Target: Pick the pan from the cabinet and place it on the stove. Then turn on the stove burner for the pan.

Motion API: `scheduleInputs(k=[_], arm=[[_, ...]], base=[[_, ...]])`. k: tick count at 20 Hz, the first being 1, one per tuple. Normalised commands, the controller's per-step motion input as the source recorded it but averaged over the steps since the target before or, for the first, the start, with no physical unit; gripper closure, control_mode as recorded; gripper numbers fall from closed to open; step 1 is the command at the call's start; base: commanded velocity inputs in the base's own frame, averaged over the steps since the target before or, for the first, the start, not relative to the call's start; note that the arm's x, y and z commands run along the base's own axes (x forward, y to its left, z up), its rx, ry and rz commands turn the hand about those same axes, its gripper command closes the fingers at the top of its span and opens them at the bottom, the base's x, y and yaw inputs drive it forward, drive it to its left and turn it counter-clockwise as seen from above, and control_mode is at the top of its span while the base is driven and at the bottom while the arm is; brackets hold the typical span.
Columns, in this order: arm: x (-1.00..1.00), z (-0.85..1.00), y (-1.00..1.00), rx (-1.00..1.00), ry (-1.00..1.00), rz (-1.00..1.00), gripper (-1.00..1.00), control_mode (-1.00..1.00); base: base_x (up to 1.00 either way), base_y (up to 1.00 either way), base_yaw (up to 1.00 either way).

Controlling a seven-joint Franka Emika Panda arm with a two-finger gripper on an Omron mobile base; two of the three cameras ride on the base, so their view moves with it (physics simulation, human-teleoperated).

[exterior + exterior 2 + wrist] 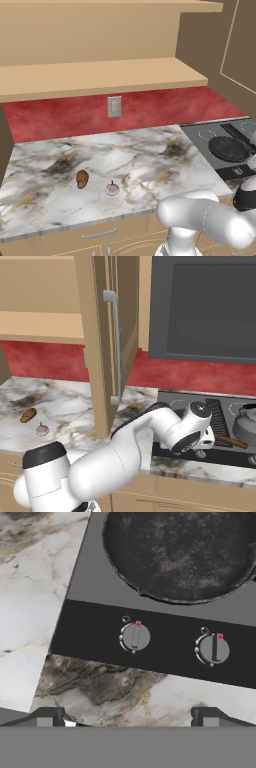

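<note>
You have the pan (182,554) sitting on the stove (85,587), above two round knobs (135,636), each with a small red mark; no lettering or brand is readable. Your gripper (127,718) hangs over the marble counter (30,587) edge, jaws spread wide, holding nothing.

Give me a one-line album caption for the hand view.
Open gripper hovers over two stove knobs, with the pan already on the stove.
</note>
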Motion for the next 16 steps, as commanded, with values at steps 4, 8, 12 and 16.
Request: scheduleInputs(k=[4, 8, 12, 16], arm=[[0.00, 0.00, 0.00, 0.00, 0.02, -0.11, -1.00, -1.00], [0.00, 0.00, 0.00, 0.00, 0.01, -0.11, -1.00, -1.00], [-0.04, 0.00, 0.00, 0.00, 0.00, -0.10, -1.00, -1.00], [-0.12, 0.00, 0.00, 0.00, 0.00, -0.09, -1.00, -1.00]], base=[[0.00, 0.00, 0.00], [0.00, 0.00, 0.00], [0.00, 0.00, 0.00], [0.00, 0.00, 0.00]])
